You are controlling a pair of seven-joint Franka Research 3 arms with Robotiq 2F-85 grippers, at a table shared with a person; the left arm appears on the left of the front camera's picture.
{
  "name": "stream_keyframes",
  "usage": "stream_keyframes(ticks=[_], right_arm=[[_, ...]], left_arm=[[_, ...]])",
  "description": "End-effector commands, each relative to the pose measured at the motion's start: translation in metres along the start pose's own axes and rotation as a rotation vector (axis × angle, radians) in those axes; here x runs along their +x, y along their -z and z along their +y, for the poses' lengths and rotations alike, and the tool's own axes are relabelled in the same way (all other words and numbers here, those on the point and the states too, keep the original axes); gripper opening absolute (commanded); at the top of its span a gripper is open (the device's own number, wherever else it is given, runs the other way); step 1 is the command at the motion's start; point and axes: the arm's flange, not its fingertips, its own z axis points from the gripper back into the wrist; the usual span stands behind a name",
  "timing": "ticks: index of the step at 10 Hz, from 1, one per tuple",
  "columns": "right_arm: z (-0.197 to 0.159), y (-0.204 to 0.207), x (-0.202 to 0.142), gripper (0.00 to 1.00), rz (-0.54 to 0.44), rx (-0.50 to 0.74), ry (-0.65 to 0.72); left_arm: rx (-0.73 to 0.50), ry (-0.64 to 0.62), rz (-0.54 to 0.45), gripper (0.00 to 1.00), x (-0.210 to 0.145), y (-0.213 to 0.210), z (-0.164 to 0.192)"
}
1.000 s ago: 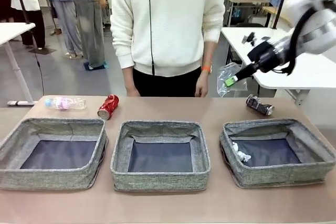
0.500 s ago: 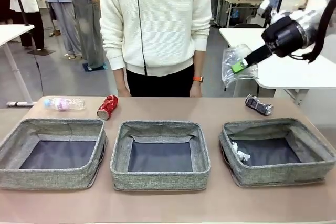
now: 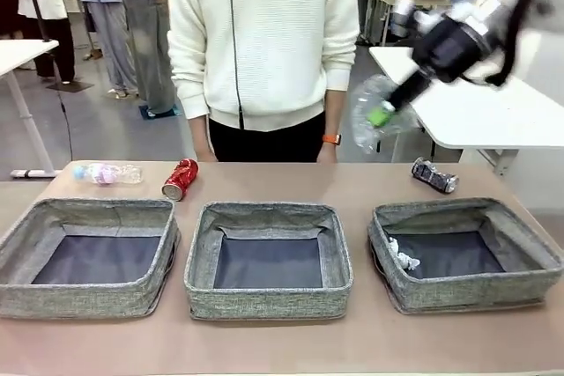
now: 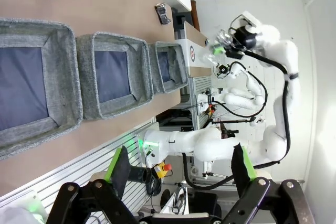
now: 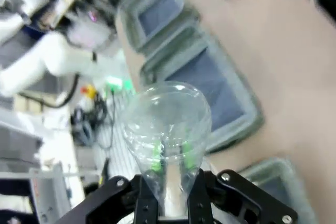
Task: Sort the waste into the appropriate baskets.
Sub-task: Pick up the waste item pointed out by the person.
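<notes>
- High above the far right of the middle basket (image 3: pixel 201 253), the right tool (image 3: pixel 381 116) stays clenched on the clear plastic cup (image 3: pixel 363 129). Over the last second it has raised the cup and swung it back toward that basket.
- To my eye the cup is picked and in transit. It hangs beyond the basket's far rim and is not yet over any bin.
- Well away from the middle basket, the left tool (image 4: pixel 179 163) hangs released, with its jaws wide and nothing between them.
- Baskets: three, counting the middle one, a left basket (image 3: pixel 88 209) and a right basket (image 3: pixel 529 283).
- Waste: five pieces.
  - One cup, in the air.
  - One paper ball (image 3: pixel 404 259), inside the right basket.
  - One red can (image 3: pixel 181 179) and one bottle (image 3: pixel 110 173), on the counter (image 3: pixel 370 341) beyond and left of the middle basket.
  - One dark-silver can (image 3: pixel 435 175), beyond and right of it.
</notes>
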Motion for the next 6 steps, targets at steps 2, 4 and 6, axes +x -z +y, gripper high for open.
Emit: stream_keyframes(ticks=[2,4,6], right_arm=[[0.107,0.066,0.099,0.16,0.338,-0.167,0.151],[0.162,0.110,0.126,0.16,0.336,-0.270,0.217],[0.196,0.135,0.144,0.16,0.246,-0.460,0.212]], left_arm=[[-0.017,0.016,-0.005,1.00,0.001,0.000,-0.002],[-0.017,0.016,-0.005,1.00,0.001,0.000,-0.002],[-0.017,0.016,-0.005,1.00,0.001,0.000,-0.002]])
